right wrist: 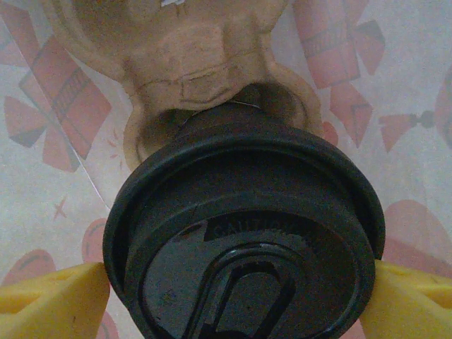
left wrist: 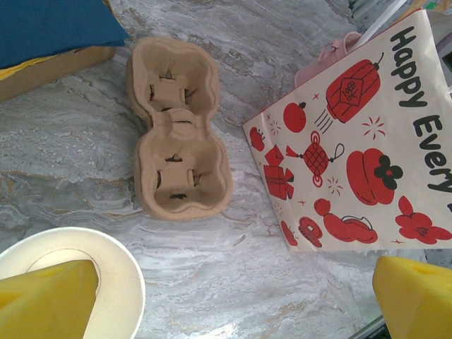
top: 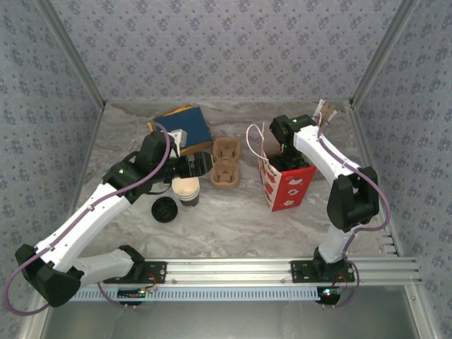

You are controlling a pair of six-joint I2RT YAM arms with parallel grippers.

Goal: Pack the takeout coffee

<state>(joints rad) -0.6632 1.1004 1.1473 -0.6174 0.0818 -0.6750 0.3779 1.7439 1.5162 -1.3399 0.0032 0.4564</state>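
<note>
Black-lidded paper takeout coffee cup (right wrist: 247, 247) is seen clamped at its lid rim between the fingers of the right gripper (right wrist: 236, 293), inside the red-and-white paper bag (top: 289, 187); its wall is hidden. Left gripper (left wrist: 233, 286) is held wide, empty, over the white lidless paper cup (left wrist: 116, 272).

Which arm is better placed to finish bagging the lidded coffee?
Right: right gripper clasps the takeout coffee's round black plastic lid inside the red-printed white paper bag; the left gripper hangs open outside it.
</note>
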